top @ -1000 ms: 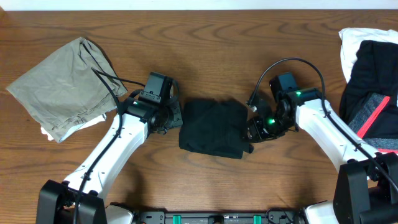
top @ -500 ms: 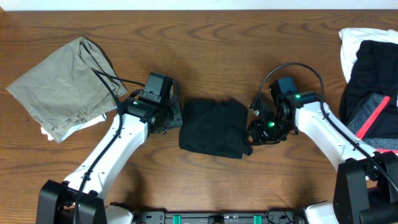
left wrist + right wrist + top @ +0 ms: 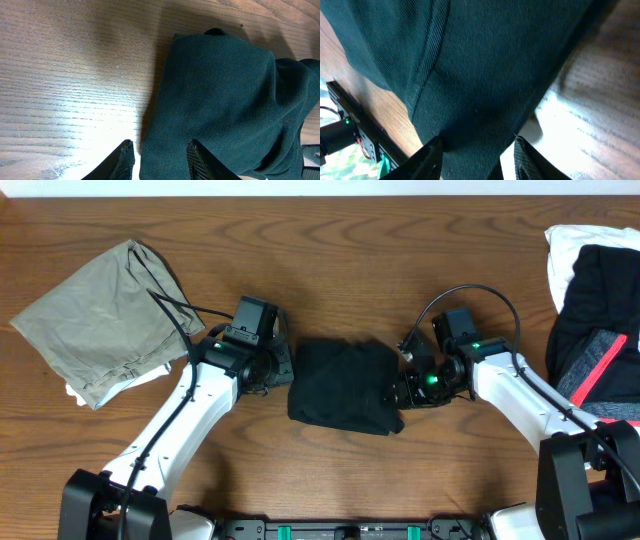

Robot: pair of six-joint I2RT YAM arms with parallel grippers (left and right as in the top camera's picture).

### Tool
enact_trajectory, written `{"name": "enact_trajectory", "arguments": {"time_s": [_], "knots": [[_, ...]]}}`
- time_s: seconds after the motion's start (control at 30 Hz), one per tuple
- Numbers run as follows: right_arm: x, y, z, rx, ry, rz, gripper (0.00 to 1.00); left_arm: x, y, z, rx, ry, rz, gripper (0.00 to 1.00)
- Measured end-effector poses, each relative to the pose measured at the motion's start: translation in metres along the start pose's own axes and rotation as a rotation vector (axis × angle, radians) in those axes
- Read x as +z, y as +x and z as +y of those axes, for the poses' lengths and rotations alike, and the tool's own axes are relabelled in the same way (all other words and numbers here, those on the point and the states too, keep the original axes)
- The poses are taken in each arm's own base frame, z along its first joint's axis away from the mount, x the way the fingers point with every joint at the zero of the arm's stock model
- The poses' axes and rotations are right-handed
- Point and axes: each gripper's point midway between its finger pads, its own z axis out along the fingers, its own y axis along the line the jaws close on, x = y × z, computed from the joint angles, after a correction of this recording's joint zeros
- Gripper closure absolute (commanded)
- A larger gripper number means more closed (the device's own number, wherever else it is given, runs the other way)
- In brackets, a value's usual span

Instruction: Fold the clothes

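A plain black garment (image 3: 342,386) lies folded into a small rectangle at the table's centre. My left gripper (image 3: 283,370) sits at its left edge. In the left wrist view that gripper (image 3: 160,145) is open, one finger over bare wood and the other over the dark cloth (image 3: 220,90), whose edge lies flat between them. My right gripper (image 3: 400,392) is at the garment's right edge. In the right wrist view it (image 3: 476,139) is open astride a fold of the black cloth (image 3: 485,65), with a sliver of wood showing beside one finger.
An olive-grey garment (image 3: 100,320) lies folded at the far left over a bit of white cloth (image 3: 72,392). At the right edge is a pile: white fabric (image 3: 580,245) and a black piece (image 3: 600,300) with a pink-red band (image 3: 600,372). The wooden table (image 3: 330,240) carries all of it.
The right gripper's jaws have spread wider around the garment's right edge, and its wrist has shifted slightly towards the cloth. The left arm and the garment's shape have stayed the same.
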Motion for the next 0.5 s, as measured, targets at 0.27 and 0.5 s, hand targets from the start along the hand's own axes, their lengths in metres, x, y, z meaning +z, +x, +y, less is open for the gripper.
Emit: {"name": "enact_trajectory", "arguments": {"time_s": [0.27, 0.5], "knots": [[-0.001, -0.010, -0.012, 0.048, 0.073, -0.043, 0.52, 0.000, 0.000, 0.000, 0.000, 0.000, 0.000, 0.62], [-0.001, -0.019, -0.015, 0.067, 0.092, -0.081, 0.52, 0.000, 0.000, 0.000, 0.000, 0.000, 0.000, 0.62]]}}
